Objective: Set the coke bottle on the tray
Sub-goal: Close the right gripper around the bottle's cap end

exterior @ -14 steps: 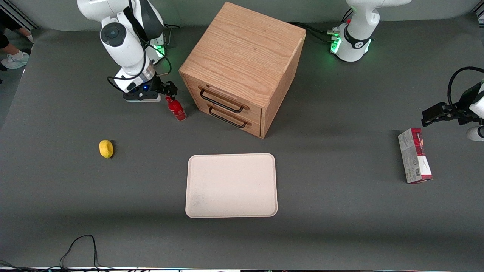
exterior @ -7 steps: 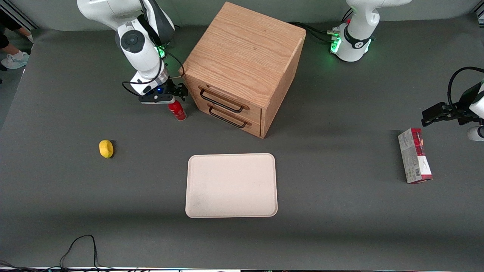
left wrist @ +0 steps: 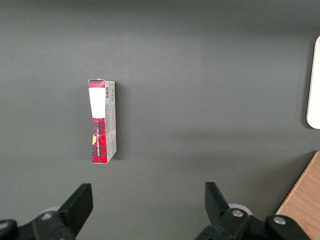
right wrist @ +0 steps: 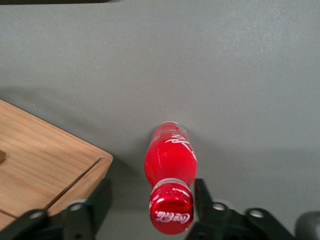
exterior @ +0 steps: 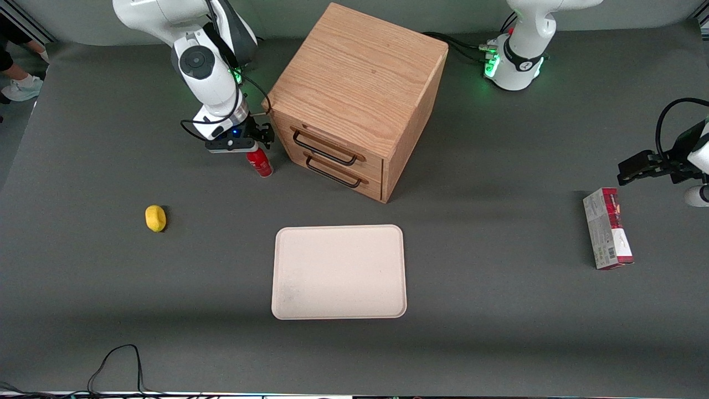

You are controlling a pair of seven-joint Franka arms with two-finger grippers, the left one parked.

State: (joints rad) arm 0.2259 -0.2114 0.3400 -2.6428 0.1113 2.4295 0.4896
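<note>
The coke bottle (exterior: 260, 163) is small and all red, and stands upright on the grey table just in front of the wooden cabinet's drawer corner. My gripper (exterior: 253, 146) hangs directly over its top. In the right wrist view the red cap of the coke bottle (right wrist: 170, 162) sits between the two dark fingers of my gripper (right wrist: 152, 199), which is open. The cap is closer to one finger, with a clear gap to the other. The cream-white tray (exterior: 338, 271) lies flat, nearer the front camera than the cabinet, with nothing on it.
The wooden drawer cabinet (exterior: 354, 94) stands close beside the bottle, and its corner (right wrist: 45, 160) shows next to one finger. A yellow lump (exterior: 155, 218) lies toward the working arm's end. A red-and-grey carton (exterior: 607, 235) lies toward the parked arm's end.
My gripper moved sideways toward the cabinet until it was over the bottle, then settled slightly lower around the cap. The bottle has not moved.
</note>
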